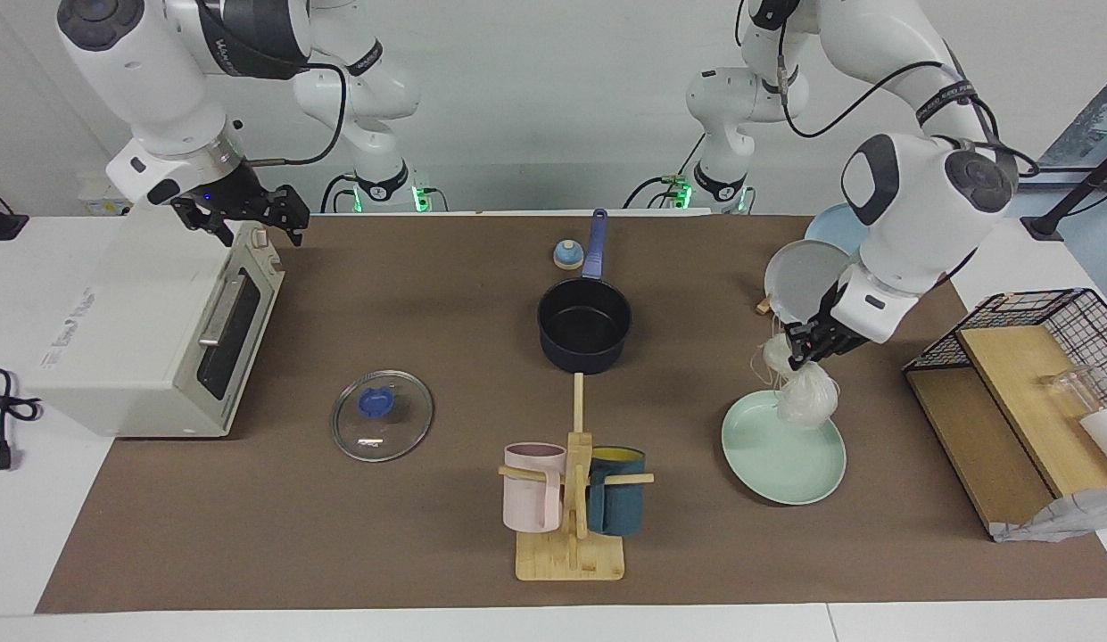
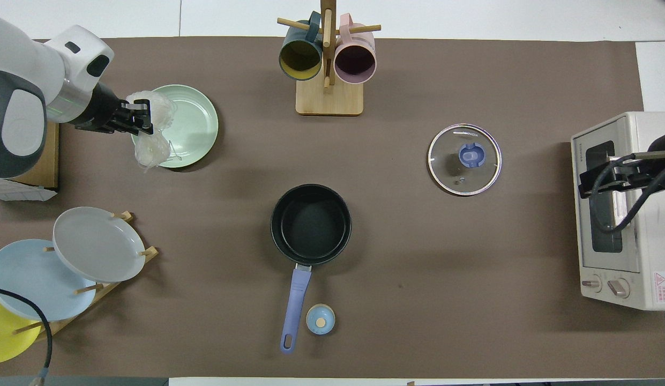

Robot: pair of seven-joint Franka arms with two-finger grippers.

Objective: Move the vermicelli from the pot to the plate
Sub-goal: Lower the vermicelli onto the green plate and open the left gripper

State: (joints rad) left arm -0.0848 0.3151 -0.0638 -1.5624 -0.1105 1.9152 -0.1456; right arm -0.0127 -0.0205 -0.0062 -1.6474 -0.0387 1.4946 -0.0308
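My left gripper [image 1: 798, 355] [image 2: 144, 115] is shut on a clump of whitish vermicelli [image 1: 805, 395] [image 2: 149, 148] that hangs above the edge of the mint-green plate [image 1: 783, 453] [image 2: 190, 126], the edge nearer to the robots. The dark navy pot [image 1: 584, 325] [image 2: 311, 224] stands mid-table with its black inside bare and its blue handle [image 2: 294, 305] pointing toward the robots. My right gripper [image 1: 243, 214] [image 2: 597, 179] waits over the toaster oven.
A glass lid with a blue knob [image 1: 381, 415] [image 2: 464, 158] lies beside the pot. A mug rack [image 1: 571, 499] [image 2: 328, 64] stands farther out. A plate rack with a grey plate [image 2: 94, 244] is near the left arm. A toaster oven [image 1: 152, 325] and a wire basket [image 1: 1017, 392] sit at the table's ends.
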